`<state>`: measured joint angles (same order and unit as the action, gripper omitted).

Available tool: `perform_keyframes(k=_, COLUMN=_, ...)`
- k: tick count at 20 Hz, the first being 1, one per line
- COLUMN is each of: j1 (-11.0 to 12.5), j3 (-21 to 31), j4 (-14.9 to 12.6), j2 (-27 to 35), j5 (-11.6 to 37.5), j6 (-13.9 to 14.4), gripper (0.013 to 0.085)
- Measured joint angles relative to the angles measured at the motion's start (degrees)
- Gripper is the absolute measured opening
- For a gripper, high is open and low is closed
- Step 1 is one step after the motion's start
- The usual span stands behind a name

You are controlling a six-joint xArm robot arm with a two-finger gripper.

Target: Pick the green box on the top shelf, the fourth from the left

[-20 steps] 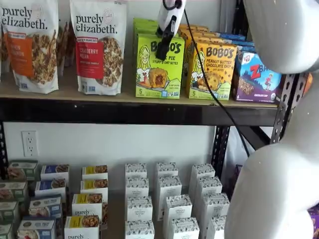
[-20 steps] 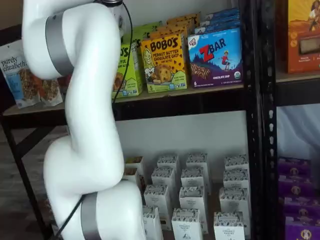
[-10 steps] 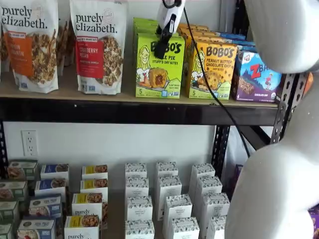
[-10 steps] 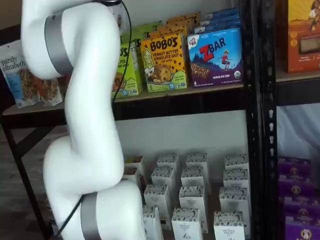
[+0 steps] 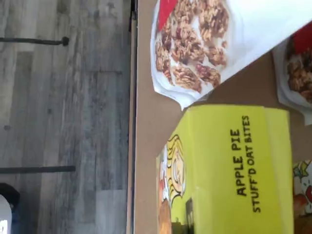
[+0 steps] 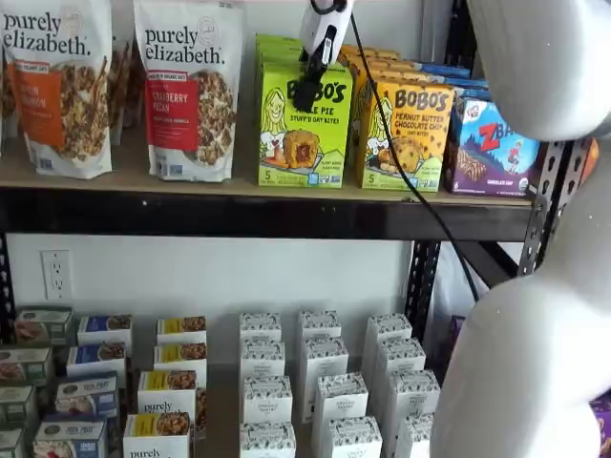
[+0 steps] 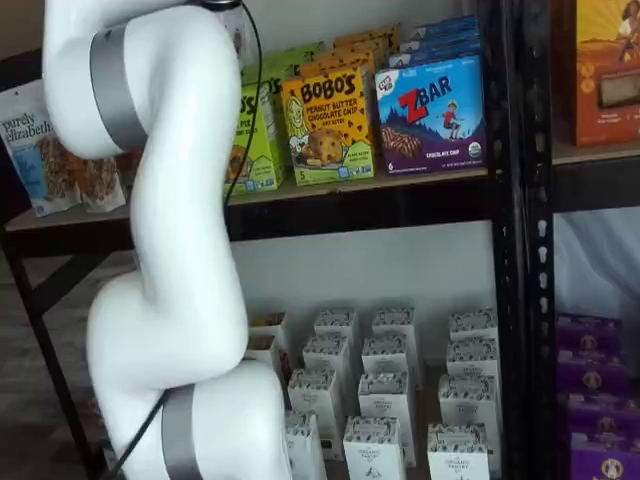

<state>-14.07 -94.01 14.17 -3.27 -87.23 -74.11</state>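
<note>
Top shelf point(image 6: 239, 212): long board carrying bags and cartons in a row. Green box point(image 6: 304, 124) upright at front edge, granola bag point(image 6: 189, 88) at its 9 o'clock, yellow-orange box point(image 6: 405, 135) at its 3 o'clock. Fingers point(image 6: 307, 93) dark over the box's upper face, seen side-on; grip state impossible to tell. Best to confirm firm closure before lifting, then draw straight out, clear of both neighbours.

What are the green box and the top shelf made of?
Green box: looks like printed paperboard with a slight sheen; crisp folded edges show in the wrist view.
Top shelf: tan matte board, probably particleboard or wood, on a black front beam that looks like painted metal.
</note>
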Motion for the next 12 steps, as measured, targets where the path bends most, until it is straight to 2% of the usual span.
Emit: perform_keyframes(k=12, j1=0.58, j3=0.82, j4=0.48, j2=-1.73, j5=-1.13, j6=-0.3, gripper=0.037)
